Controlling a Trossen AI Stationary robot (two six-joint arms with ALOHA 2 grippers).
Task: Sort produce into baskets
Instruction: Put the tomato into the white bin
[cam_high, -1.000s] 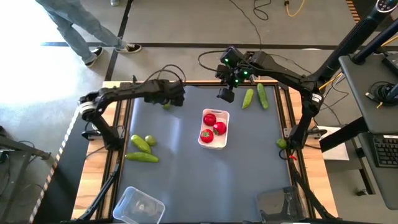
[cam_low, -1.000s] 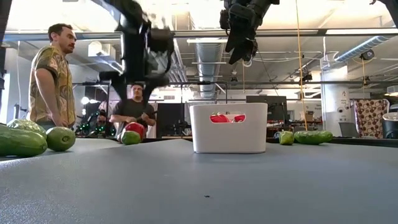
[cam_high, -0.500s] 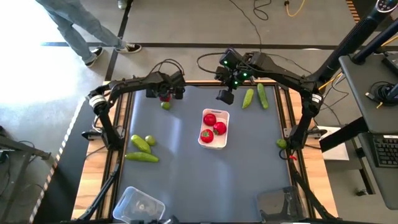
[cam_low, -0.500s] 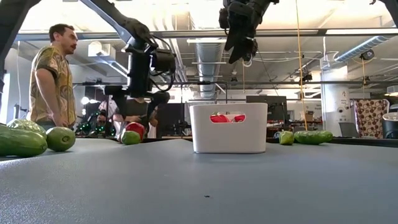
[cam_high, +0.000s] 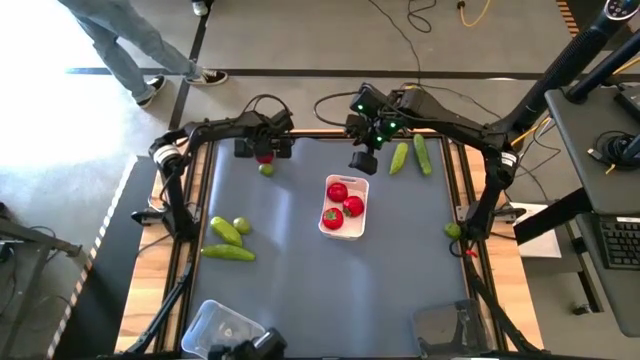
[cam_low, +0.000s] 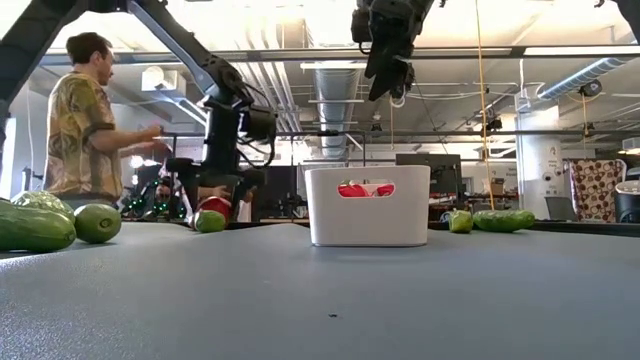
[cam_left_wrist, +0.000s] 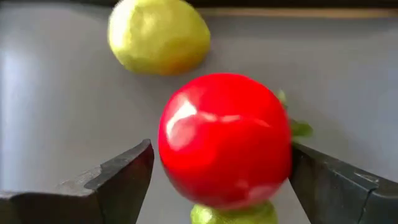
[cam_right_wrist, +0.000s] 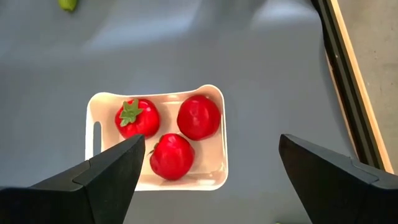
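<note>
A red tomato (cam_left_wrist: 224, 137) lies on the grey table at the far left (cam_high: 263, 157), with a light-green lime (cam_high: 267, 169) beside it. My left gripper (cam_left_wrist: 221, 165) is open, low over the table, one finger on either side of the tomato. My right gripper (cam_high: 362, 157) is open and empty, high above the far end of the white tray (cam_high: 345, 232). Three tomatoes (cam_right_wrist: 171, 127) lie in that tray. The right gripper also shows in the low view (cam_low: 385, 75). My left gripper's fingers come at the tomato from above, one on each side. One finger (cam_left_wrist: 127, 171) stands clear of it. The other finger (cam_left_wrist: 311, 174) is right at the tomato's edge (cam_left_wrist: 287, 155), and I cannot tell whether it touches. The tomato rests on the table.
Two cucumbers (cam_high: 227, 241) and a lime (cam_high: 241, 226) lie at the left. Two cucumbers (cam_high: 411, 157) lie at the far right, and a lime (cam_high: 453, 230) at the right edge. A clear tray (cam_high: 222, 330) and a dark tray (cam_high: 445, 325) stand at the near edge. A person (cam_low: 85, 130) stands beyond the table.
My left gripper has come down over the tomato at the far left, from well above the table to just over it, and its open fingers now stand beside the tomato. The tomato and the lime have stayed in place.
</note>
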